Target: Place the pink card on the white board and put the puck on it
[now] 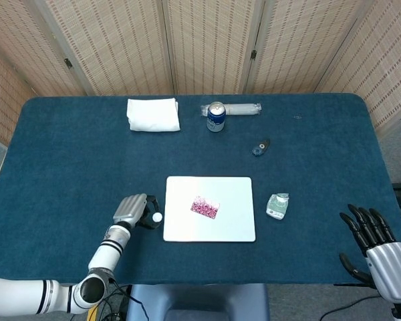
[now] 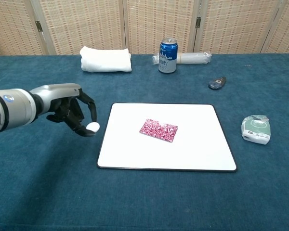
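Observation:
The pink patterned card [image 1: 204, 207] [image 2: 158, 130] lies flat near the middle of the white board [image 1: 234, 227] [image 2: 192, 154]. My left hand [image 1: 135, 211] [image 2: 72, 110] hovers just left of the board's left edge and pinches a small white puck [image 1: 158, 217] [image 2: 93, 127] between its fingertips. Far off at the table's front right corner, my right hand [image 1: 375, 241] shows only in the head view, fingers spread and holding nothing.
A folded white towel [image 1: 153, 114] [image 2: 106, 59], a blue can [image 1: 216, 116] [image 2: 167, 56] and a clear tube [image 2: 192, 58] stand at the back. A dark small object [image 1: 260, 147] [image 2: 217, 83] and a green-white packet [image 1: 277, 205] [image 2: 256, 129] lie right of the board.

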Controlling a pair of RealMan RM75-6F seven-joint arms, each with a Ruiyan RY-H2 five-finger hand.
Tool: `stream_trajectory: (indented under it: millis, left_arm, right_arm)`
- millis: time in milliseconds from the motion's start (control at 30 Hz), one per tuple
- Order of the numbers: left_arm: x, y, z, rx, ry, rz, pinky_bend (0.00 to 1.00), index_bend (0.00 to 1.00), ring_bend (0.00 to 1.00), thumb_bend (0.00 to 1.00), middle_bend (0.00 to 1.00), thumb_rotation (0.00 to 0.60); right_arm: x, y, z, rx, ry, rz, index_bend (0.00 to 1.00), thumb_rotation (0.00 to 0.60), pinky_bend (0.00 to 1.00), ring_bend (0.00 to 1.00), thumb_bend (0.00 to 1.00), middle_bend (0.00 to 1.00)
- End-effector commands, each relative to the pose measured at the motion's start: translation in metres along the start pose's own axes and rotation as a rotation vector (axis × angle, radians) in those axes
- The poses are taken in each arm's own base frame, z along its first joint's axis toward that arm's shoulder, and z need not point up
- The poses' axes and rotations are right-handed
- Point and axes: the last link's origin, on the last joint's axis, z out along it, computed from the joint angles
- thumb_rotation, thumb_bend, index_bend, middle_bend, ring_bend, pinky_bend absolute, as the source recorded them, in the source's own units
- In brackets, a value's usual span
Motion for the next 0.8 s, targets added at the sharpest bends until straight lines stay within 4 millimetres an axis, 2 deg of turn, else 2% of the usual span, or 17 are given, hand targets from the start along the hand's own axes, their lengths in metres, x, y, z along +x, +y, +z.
stream_trajectory:
  millis: [33, 333, 800]
  left_arm:
    - [0.003, 0.025, 0.000, -0.031, 0.009, 0.042, 1.00, 0.57, 1.00, 0.31, 1.00, 0.600]
    - [-0.015, 0.079, 0.009, -0.075, -0.010, 0.106, 1.00, 0.57, 1.00, 0.31, 1.00, 0.600]
    - [-0.038, 0.127, 0.037, -0.105, -0.039, 0.143, 1.00, 0.57, 1.00, 0.31, 1.00, 0.600]
  right_arm:
    - [0.002, 0.001, -0.001, 0.000, 0.004, 0.005, 0.05, 0.600, 0.00, 0.00, 0.26, 0.00]
    - [0.008, 0.009, 0.000, -0.021, 0.012, 0.031, 0.05, 0.600, 0.00, 0.00, 0.26, 0.00]
    - [0.021, 0.021, -0.007, -0.056, 0.030, 0.049, 0.05, 0.600, 0.00, 0.00, 0.26, 0.00]
